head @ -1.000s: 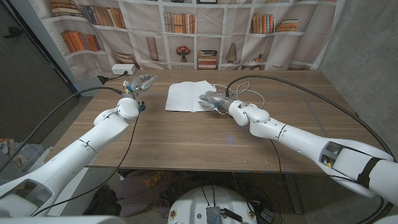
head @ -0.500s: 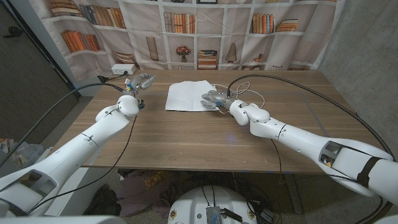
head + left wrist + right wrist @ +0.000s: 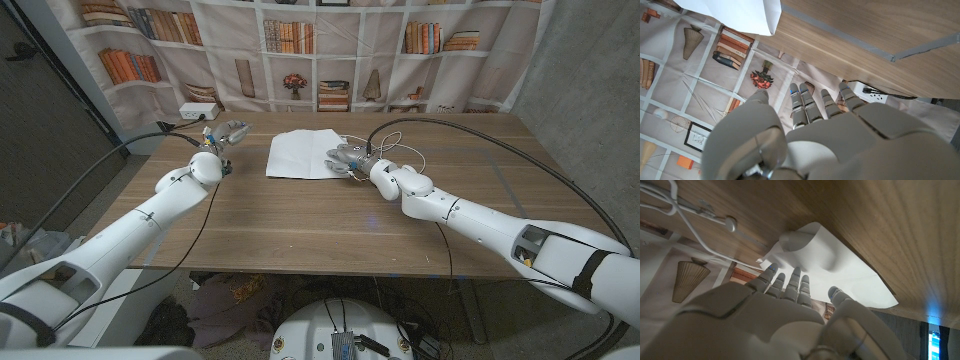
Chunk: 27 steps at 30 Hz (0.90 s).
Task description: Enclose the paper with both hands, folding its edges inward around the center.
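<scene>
The head view looks down from above over the wooden table (image 3: 300,215). Each wrist view sits close behind its own hand, turned upside down, facing the bookshelf-printed backdrop (image 3: 700,75); all three share the white paper sheet (image 3: 300,153).

This looks like a robotics lab dressed up as a study. The bookshelf backdrop (image 3: 300,50) behind the wooden desk (image 3: 300,215) is only a printed cloth, creased and hanging, with flat pictures of books and vases. Bare grey wall (image 3: 590,90) stands to one side, black cables (image 3: 470,130) trail across the desk, and a white power strip (image 3: 195,112) sits at its far corner.
</scene>
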Each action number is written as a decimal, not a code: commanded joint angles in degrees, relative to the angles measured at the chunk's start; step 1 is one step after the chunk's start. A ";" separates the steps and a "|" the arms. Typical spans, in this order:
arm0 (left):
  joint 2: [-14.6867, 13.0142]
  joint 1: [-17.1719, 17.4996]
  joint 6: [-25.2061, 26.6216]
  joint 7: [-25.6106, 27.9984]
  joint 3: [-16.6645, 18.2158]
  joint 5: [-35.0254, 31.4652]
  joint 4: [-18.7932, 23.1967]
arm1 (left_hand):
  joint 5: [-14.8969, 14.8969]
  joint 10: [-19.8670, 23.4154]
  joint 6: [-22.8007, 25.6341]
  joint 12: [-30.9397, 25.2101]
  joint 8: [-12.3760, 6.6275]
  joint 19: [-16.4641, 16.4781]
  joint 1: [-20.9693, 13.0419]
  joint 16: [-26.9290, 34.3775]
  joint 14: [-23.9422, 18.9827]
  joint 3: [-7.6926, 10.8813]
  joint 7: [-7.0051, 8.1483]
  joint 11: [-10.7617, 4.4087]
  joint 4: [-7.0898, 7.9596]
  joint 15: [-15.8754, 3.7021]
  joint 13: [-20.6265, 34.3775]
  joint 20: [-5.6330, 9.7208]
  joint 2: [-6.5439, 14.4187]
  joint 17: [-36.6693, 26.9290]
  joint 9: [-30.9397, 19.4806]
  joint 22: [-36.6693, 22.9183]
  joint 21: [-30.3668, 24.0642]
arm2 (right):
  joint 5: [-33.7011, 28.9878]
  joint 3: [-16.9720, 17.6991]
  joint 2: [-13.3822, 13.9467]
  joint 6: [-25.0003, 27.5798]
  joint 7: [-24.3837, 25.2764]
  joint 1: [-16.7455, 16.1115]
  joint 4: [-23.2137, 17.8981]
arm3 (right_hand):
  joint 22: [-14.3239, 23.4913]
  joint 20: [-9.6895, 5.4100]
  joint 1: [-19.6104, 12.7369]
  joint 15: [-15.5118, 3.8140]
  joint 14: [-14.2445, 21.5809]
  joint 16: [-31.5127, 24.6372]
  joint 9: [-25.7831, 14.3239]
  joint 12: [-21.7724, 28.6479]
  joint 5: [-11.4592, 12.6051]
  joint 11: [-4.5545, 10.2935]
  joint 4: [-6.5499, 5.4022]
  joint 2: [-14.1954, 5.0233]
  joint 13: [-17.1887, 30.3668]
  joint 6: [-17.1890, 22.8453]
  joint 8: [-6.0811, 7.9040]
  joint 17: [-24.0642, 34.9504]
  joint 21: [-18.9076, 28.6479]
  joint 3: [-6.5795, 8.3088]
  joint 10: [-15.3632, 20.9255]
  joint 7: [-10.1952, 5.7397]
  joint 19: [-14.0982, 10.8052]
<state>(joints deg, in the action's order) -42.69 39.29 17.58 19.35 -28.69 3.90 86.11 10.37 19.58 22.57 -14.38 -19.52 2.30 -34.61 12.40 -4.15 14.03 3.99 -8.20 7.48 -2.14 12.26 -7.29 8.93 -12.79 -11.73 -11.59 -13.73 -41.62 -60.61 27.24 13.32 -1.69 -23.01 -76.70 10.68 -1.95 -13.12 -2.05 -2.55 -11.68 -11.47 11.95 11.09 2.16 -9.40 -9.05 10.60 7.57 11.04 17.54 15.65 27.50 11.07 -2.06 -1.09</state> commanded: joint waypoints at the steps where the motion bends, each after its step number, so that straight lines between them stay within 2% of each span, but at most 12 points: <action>1: 0.13 -1.69 -3.60 -2.49 0.23 1.57 -4.54 | 0.22 -0.10 1.79 0.26 -0.60 -0.33 0.32 0.00 0.23 0.77 -0.71 0.66 0.36 -0.69 0.11 -0.50 0.60 -0.13 0.02 -0.17 0.02 | 0.12 -0.35 -0.05 -0.12 0.37 0.20 0.34 | 0.10 -3.73 0.62 -2.68 -0.08 -0.48 0.00 0.42 0.13 0.07 -0.03 -2.05 0.20 -0.15 0.16 0.13 -0.18 -0.21 0.14 0.15 -0.37; 4: 0.19 -1.85 -4.64 -2.59 0.24 1.72 -5.33 | 0.54 0.27 2.68 0.21 -0.75 -0.01 0.02 0.13 -0.07 1.58 -0.77 0.83 0.21 -0.82 0.11 -0.53 1.31 -0.09 0.01 -0.17 -0.13 | 0.26 -0.29 -0.07 -0.24 0.57 0.16 0.33 | 0.10 -3.72 0.64 -2.72 -0.11 -0.47 0.00 0.41 0.13 0.06 -0.03 -2.05 0.20 -0.16 0.17 0.12 -0.20 -0.22 0.11 0.15 -0.35; 13: -0.19 -4.33 -4.46 -5.26 -1.80 0.34 -7.86 | 0.25 0.41 2.02 0.29 -0.14 0.25 0.53 0.27 -0.45 1.47 -0.33 0.32 0.22 -1.29 0.13 -0.16 0.37 -0.05 0.05 -0.14 -0.24 | 0.44 -0.40 -0.08 -0.20 0.36 0.07 0.34 | 0.09 -3.70 0.71 -2.71 -0.10 -0.49 0.01 0.41 0.14 0.05 -0.02 -2.06 0.20 -0.14 0.20 0.05 -0.27 -0.23 0.07 0.20 -0.36; 15: -0.35 -5.24 -4.60 -5.96 -2.77 -0.76 -8.79 | 0.31 -0.14 0.59 0.61 0.63 0.08 0.02 0.03 -0.12 1.84 0.55 -0.12 -0.41 -1.26 0.13 -0.19 0.01 0.11 0.05 -0.10 -0.16 | 0.51 -0.42 -0.13 -0.29 0.35 0.13 0.47 | 0.09 -3.69 0.73 -2.71 -0.09 -0.49 0.01 0.43 0.15 0.05 -0.01 -2.06 0.20 -0.17 0.19 0.04 -0.28 -0.24 0.10 0.16 -0.38; 16: -0.38 -5.71 -4.96 -6.46 -3.21 -1.17 -9.39 | 0.35 0.06 0.40 0.61 0.81 0.01 -0.35 0.01 -0.21 2.00 1.54 -0.67 -0.90 -1.85 0.13 0.34 -0.40 0.22 0.05 -0.07 -0.12 | 0.49 -0.44 -0.16 -0.33 0.42 0.17 0.55 | 0.09 -3.68 0.74 -2.72 -0.11 -0.48 0.02 0.43 0.15 0.05 -0.01 -2.06 0.20 -0.14 0.21 0.03 -0.29 -0.24 0.11 0.17 -0.38; 17: -0.35 -6.21 -4.65 -6.92 -3.62 -1.54 -9.80 | 0.39 -0.07 0.50 0.71 0.82 -0.02 -0.62 -0.09 -0.05 2.10 1.86 -0.84 -1.21 -2.24 0.12 0.53 -0.63 0.28 0.06 -0.06 -0.10 | 0.47 -0.48 -0.19 -0.36 0.45 0.22 0.65 | 0.09 -3.68 0.75 -2.72 -0.10 -0.49 0.02 0.44 0.15 0.03 -0.01 -2.06 0.20 -0.11 0.22 0.02 -0.30 -0.24 0.12 0.17 -0.36; 23: 0.21 -8.65 -5.70 -9.01 -5.76 -3.44 -13.17 | 0.81 -0.29 0.18 0.94 1.06 -0.26 -1.81 -0.31 0.38 2.92 2.15 -1.09 -2.22 -2.42 0.10 0.72 -0.45 0.40 0.06 -0.02 0.01 | 0.63 -0.44 -0.39 -0.34 0.48 0.47 0.89 | 0.09 -3.68 0.78 -2.72 -0.09 -0.49 0.02 0.45 0.16 0.00 0.00 -2.07 0.21 -0.08 0.24 -0.02 -0.33 -0.24 0.14 0.17 -0.39; 25: 0.51 -9.55 -5.94 -9.65 -6.53 -4.15 -14.35 | 1.45 -0.33 0.03 1.08 1.23 -0.24 -3.34 -0.33 0.36 4.22 2.29 -1.20 -3.34 -2.50 0.09 0.80 0.30 0.50 0.07 0.03 0.01 | 0.55 -0.51 -0.42 -0.12 0.35 0.53 0.90 | 0.09 -3.68 0.80 -2.73 -0.10 -0.49 0.02 0.47 0.16 0.00 0.00 -2.08 0.21 -0.06 0.26 -0.03 -0.34 -0.24 0.17 0.14 -0.40; 27: 0.99 -10.46 -6.15 -10.22 -7.15 -4.62 -15.69 | 2.61 -0.38 -0.19 1.29 1.52 -0.41 -6.01 -0.41 0.45 6.70 2.36 -1.30 -5.32 -2.50 0.10 0.78 1.39 0.62 0.08 0.08 0.09 | 0.54 -0.54 -0.41 -0.09 0.33 0.58 0.95 | 0.09 -3.68 0.81 -2.72 -0.09 -0.50 0.02 0.45 0.17 0.07 0.01 -2.08 0.21 -0.04 0.27 -0.05 -0.37 -0.24 0.12 0.12 -0.39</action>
<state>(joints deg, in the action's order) -42.71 33.05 12.63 12.53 -32.35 2.27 76.04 11.82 19.20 22.20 -13.50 -18.35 1.94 -38.06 12.03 -4.07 18.56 5.94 -9.01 3.81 -2.05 12.26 -6.84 9.11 -12.23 -11.50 -11.45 -13.73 -41.18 -61.00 27.02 13.10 -1.25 -22.73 -76.07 10.68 -1.95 -12.83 -2.05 -2.55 -11.68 -11.48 11.94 11.09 2.17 -9.40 -8.74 10.58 7.57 11.04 17.56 15.65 27.50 11.06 -2.06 -1.09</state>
